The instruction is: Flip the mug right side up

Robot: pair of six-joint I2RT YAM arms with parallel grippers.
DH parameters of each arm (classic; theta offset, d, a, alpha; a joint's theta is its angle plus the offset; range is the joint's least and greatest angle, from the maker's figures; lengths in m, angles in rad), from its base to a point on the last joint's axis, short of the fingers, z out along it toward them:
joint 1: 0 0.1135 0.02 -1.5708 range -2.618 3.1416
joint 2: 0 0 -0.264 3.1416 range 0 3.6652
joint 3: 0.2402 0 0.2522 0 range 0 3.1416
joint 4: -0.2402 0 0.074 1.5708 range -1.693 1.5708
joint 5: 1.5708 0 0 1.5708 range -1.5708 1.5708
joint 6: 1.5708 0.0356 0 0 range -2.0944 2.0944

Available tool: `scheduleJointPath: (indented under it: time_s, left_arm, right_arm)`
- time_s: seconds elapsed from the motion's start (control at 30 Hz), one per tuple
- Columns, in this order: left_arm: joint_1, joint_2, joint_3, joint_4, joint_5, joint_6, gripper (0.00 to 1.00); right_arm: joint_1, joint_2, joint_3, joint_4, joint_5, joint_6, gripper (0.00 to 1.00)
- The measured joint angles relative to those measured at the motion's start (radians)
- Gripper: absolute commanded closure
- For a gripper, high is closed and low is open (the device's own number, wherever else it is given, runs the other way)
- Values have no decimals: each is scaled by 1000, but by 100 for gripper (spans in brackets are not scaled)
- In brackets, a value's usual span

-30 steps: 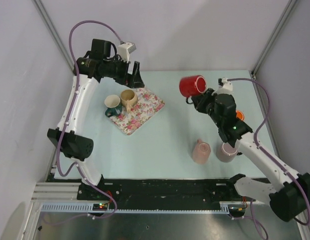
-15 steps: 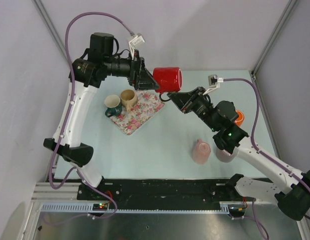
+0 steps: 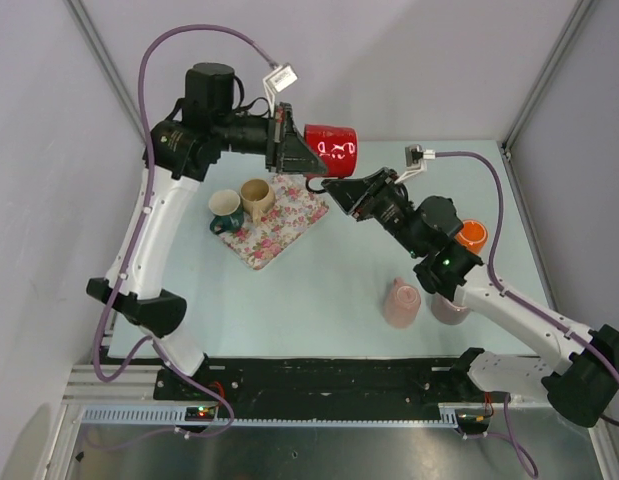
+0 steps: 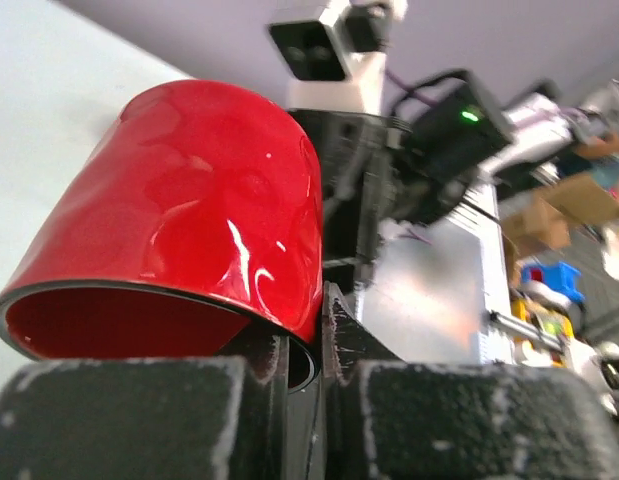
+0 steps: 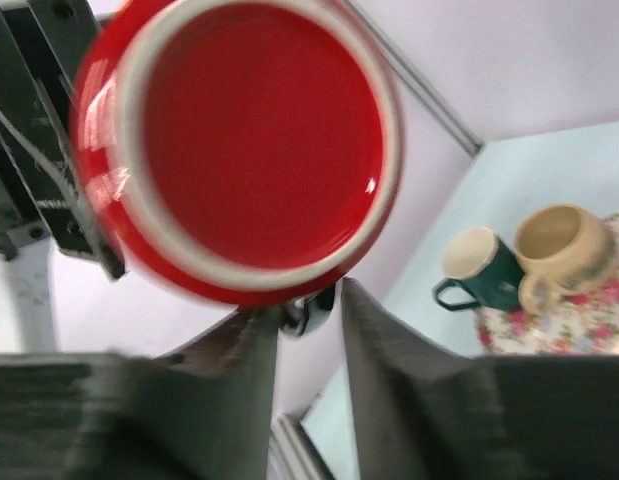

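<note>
Red mug [image 3: 331, 148] held in the air on its side, rim clamped in left claw [image 3: 305, 158], handle loose between right claw [image 3: 336, 187] fingers, just below mug.

Glossy red mug [image 3: 330, 150], horizontal in mid-air. Mouth faces my left gripper [image 3: 301, 158], which pinches the rim; base faces right.

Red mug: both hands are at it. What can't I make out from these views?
- Handle of the mug: top view, partly hidden by the right hand. Right wrist shows only a blurred sliver between the fingers, so the grip is unclear.
- Inside of the mug: left wrist, mostly blocked by the left hand.
- Orange thing: top view, half behind the right arm.
</note>
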Motion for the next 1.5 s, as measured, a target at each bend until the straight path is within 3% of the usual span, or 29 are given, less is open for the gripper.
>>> scheduleJointPath:
  time_s: [0.03,0.07,0.13,0.37,0.6,0.87,1.5]
  left_arm:
    - [-3,0,-7,8,-26,-4,100]
    - [-8,0,-13,10,-74,-5,100]
    - [-22,6,-34,11,-224,-8,100]
    - [-37,196,-37,16,-756,36,100]
    - [-44,544,47,9,-1051,116,100]
    - [-23,714,114,-13,-1139,148,100]
    - [20,740,110,-2,-1179,111,96]
  right_arm:
    - [-1,0,6,-21,7,0,23]
    - [-2,0,11,-50,19,-3,12]
    - [-6,-2,19,-130,56,-3,3]
    - [-44,-11,23,-555,270,-29,1]
    - [-38,-10,23,-785,376,-95,1]
    - [-36,8,23,-865,421,-140,1]
    - [-40,95,23,-883,424,-180,1]
